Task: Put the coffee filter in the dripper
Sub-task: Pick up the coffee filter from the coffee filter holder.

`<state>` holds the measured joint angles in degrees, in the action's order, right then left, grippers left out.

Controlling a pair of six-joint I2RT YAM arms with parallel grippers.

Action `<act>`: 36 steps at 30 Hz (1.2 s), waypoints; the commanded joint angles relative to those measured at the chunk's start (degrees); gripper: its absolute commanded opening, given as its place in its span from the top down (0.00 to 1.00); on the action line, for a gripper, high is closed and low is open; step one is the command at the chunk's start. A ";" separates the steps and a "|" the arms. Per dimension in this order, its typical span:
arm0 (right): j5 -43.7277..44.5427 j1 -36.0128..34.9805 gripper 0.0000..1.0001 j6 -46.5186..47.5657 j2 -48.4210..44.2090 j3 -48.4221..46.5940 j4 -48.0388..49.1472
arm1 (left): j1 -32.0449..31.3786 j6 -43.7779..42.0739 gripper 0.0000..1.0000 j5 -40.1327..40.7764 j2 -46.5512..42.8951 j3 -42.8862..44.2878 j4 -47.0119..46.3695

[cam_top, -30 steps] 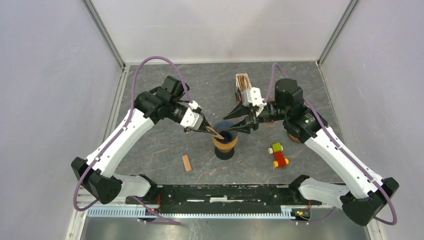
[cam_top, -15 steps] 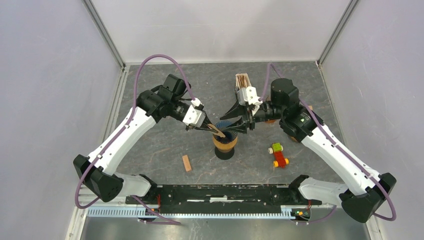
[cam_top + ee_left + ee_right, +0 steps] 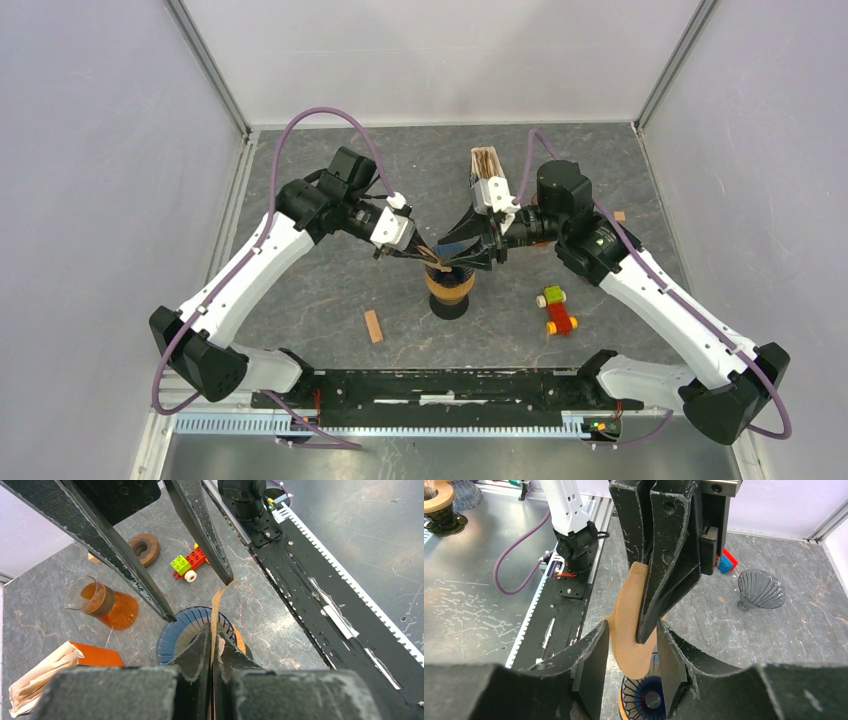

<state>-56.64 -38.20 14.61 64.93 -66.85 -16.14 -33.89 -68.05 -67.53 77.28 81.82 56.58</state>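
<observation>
Left tool (image 3: 212,635) is clamped on the thin tan paper coffee filter (image 3: 626,615) above the ribbed blue dripper (image 3: 172,634); right tool (image 3: 630,652) is held apart, straddling it.

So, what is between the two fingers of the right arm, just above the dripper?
In the right wrist view, the brown coffee filter, pinched in the shut left fingers, hangs between them, over the blue dripper.

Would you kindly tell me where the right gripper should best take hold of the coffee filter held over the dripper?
Probably the free part of the coffee filter past the left gripper's pinch, from the right arm's side: it stands flat and edge-on over the dripper, and the open right gripper straddles its two faces.
</observation>
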 commanded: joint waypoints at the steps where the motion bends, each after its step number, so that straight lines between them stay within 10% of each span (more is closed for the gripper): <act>1: 0.49 -0.38 0.54 -0.61 -0.06 0.29 2.13 | -0.41 2.24 0.95 -0.28 0.04 2.03 -1.54; 36: 6.63 -0.39 0.67 2.15 -2.19 5.06 1.20 | -0.16 9.17 0.98 0.47 -0.28 2.77 -7.09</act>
<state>-51.48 -38.26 15.92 64.38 -61.78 -16.01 -34.15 -61.87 -66.48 77.32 82.72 51.57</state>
